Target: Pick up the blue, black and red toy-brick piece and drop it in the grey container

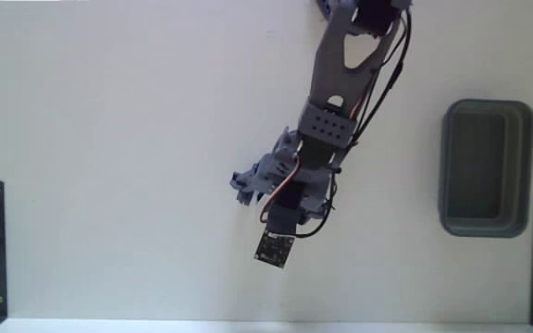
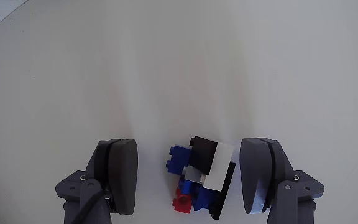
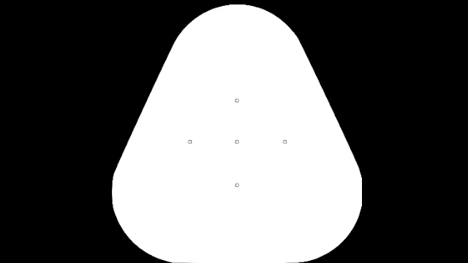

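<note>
Toy-brick piece, that tiny blue, black and red plastic cluster, is hidden under our grey arm in the fixed view; the blue-grey plastic tray sits well apart to the right. In the wrist view the toy-brick piece lies between our open gripper, nearer the right finger, so we'd centre before squeezing.

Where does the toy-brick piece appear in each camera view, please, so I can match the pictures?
Fixed view: not visible; the arm covers the spot under the claw, left of centre.
Wrist view: the toy-brick piece sits at bottom centre on the white table, between the open claw's fingers, nearer the right one.
Shared landmark: the claw. The grey container shows only in the fixed view, at right.
</note>
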Available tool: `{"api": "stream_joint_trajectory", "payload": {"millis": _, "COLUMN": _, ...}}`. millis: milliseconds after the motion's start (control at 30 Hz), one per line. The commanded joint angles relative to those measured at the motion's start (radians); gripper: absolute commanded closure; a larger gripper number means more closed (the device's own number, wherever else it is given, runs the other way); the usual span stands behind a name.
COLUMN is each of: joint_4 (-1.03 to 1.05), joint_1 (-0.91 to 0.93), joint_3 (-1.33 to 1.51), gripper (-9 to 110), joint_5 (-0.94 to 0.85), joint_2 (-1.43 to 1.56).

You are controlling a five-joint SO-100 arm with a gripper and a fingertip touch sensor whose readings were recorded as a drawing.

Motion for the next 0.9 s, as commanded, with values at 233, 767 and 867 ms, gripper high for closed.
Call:
{"api": "stream_joint_trajectory", "payload": {"millis": 233, "joint_4": -0.014, "joint_1": 0.016, "joint_3": -0.006, "gripper": 3, "joint_5": 0.002, "joint_2": 0.032}}
{"api": "stream_joint_trajectory", "payload": {"millis": 767, "joint_4": -0.014, "joint_1": 0.016, "joint_3": -0.006, "gripper": 7, "joint_5": 0.002, "joint_2": 0.032}}
{"api": "stream_joint_trajectory", "payload": {"millis": 867, "joint_4": -0.014, "joint_1": 0.016, "joint_3": -0.006, "gripper": 8, "joint_5": 0.002, "joint_2": 0.032}}
